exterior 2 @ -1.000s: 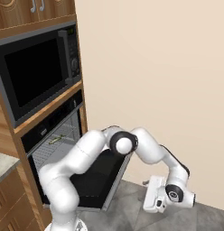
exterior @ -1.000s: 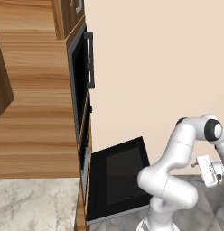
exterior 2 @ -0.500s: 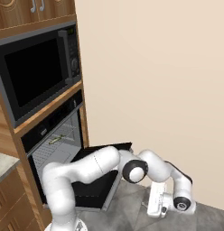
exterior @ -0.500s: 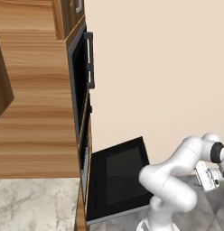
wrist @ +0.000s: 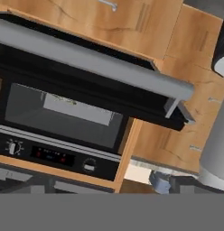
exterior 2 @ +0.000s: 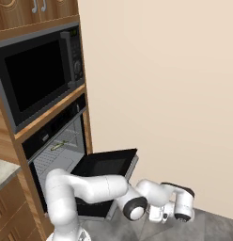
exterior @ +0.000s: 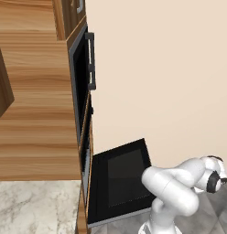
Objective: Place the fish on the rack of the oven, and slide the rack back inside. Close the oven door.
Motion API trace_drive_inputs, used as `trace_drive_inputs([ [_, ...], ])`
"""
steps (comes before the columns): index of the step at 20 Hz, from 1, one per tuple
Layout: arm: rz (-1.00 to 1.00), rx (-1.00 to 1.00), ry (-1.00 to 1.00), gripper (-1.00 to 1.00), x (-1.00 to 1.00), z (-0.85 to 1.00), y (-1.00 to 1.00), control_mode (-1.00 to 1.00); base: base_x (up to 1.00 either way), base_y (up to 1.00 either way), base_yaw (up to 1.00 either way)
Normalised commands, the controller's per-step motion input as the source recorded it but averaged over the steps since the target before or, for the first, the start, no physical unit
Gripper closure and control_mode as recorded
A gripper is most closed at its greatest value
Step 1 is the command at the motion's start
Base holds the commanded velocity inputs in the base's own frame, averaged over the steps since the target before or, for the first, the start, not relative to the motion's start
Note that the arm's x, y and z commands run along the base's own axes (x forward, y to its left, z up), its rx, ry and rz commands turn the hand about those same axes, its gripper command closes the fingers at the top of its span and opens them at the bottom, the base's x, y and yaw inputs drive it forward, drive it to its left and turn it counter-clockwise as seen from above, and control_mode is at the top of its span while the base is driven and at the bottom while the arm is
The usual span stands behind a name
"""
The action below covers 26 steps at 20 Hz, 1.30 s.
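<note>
The oven (exterior 2: pixel 52 155) stands open in the wood cabinetry. Its door (exterior 2: pixel 106 164) hangs down flat, and the grey handle bar (wrist: pixel 86 58) crosses the hand view. The silver rack (exterior 2: pixel 55 161) lies inside the dark cavity, and the slender olive fish (exterior 2: pixel 58 146) rests on it. In the hand view, which is rolled upside down, the fish (wrist: pixel 64 102) shows on the rack (wrist: pixel 82 113). My gripper (exterior 2: pixel 160 215) hangs low near the floor, just right of and below the door's front edge. It is open and holds nothing.
A black-glass appliance (exterior 2: pixel 38 80) with a black handle (exterior: pixel 91 59) sits above the oven. The control panel (wrist: pixel 50 155) runs along the oven's front. A blue round plate (wrist: pixel 159 182) peeks in beside the cabinet. A bare beige wall lies to the right, with grey floor tiles below.
The arm has folded down: elbow and hand have sunk toward the floor and drawn slightly in toward the door's front edge. The door, rack and fish have not moved.
</note>
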Motion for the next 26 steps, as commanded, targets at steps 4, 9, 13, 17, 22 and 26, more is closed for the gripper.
trace_drive_inputs([
  [4,-0.05,0.00,0.06,-1.00,0.56,-0.58,0.45,-1.00,0.00,0.00,0.00],
  [9,-0.01,0.02,0.13,-1.00,0.16,-0.40,0.32,-1.00,0.00,0.00,0.00],
  [13,0.00,0.04,0.15,-1.00,0.00,-0.48,0.32,-1.00,0.00,0.00,0.00],
  [17,0.00,0.00,0.08,-1.00,0.09,-0.44,0.42,-1.00,0.00,0.00,0.00],
  [22,-0.03,0.00,0.07,-1.00,0.08,-0.32,0.45,-1.00,0.00,0.00,0.00],
  [26,0.00,0.00,0.07,-1.00,0.19,-0.35,0.27,-1.00,0.00,0.00,0.00],
])
